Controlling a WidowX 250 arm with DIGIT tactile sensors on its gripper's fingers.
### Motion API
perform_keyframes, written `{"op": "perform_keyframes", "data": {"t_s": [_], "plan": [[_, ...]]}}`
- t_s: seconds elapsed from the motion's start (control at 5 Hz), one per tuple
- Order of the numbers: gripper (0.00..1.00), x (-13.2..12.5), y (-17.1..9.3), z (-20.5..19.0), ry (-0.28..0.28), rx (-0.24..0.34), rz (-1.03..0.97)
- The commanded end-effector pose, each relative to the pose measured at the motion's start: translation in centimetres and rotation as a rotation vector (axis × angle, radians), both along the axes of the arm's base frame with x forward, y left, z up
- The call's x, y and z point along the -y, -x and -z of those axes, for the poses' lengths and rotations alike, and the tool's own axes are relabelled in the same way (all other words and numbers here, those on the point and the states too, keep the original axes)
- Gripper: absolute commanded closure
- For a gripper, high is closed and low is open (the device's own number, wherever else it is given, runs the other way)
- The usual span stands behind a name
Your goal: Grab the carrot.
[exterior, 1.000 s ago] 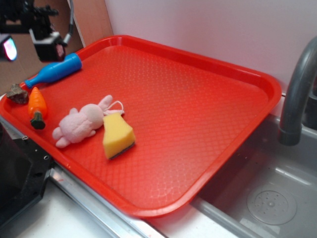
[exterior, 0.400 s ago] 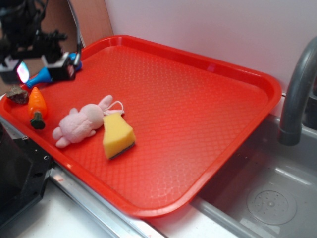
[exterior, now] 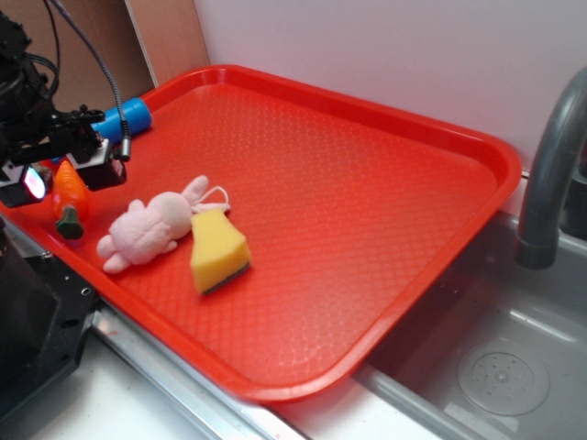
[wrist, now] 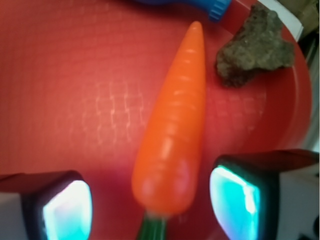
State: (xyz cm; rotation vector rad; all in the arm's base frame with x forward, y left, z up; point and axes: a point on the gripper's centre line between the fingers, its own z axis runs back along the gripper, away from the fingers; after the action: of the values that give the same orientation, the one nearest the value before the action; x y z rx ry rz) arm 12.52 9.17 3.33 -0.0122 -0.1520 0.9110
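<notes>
The carrot (exterior: 70, 194) (wrist: 175, 125), glossy orange with a dark green top, lies on the red tray (exterior: 367, 183) near its left edge. My gripper (exterior: 66, 174) (wrist: 150, 205) hangs low over it and is open. In the wrist view the carrot's thick end sits between the two lit fingertips (wrist: 67, 210) without touching either, and its point aims away from me. Part of the carrot is hidden behind the gripper in the exterior view.
A blue bottle-shaped toy (exterior: 124, 118) (wrist: 210, 6) lies just beyond the carrot's tip. A brown rock-like lump (wrist: 255, 45) sits beside it at the tray rim. A pink plush bunny (exterior: 151, 225) and yellow sponge wedge (exterior: 218, 249) lie to the right. A sink with a faucet (exterior: 550, 165) is at far right.
The gripper has come down and forward from above the blue toy to just over the carrot, now straddling its thick end. Nothing on the tray has shifted.
</notes>
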Motion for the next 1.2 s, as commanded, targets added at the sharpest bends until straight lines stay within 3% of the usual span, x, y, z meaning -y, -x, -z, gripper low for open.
{"op": "perform_keyframes", "data": {"t_s": [0.0,0.2,0.4,0.6,0.8,1.0], "plan": [[0.00,-0.2,-1.4,1.8,-0.051,-0.055,0.022],[1.00,0.5,-1.8,2.5,-0.145,-0.276,0.013],[1.00,2.0,-2.8,-1.3,-0.046,-0.176,0.110],[1.00,3.6,-4.7,-6.2,-0.115,-0.121,0.152],[1.00,5.4,-7.1,-11.2,-0.121,-0.024,0.376],[1.00,7.0,-9.1,-12.9,-0.120,0.019,0.524]]}}
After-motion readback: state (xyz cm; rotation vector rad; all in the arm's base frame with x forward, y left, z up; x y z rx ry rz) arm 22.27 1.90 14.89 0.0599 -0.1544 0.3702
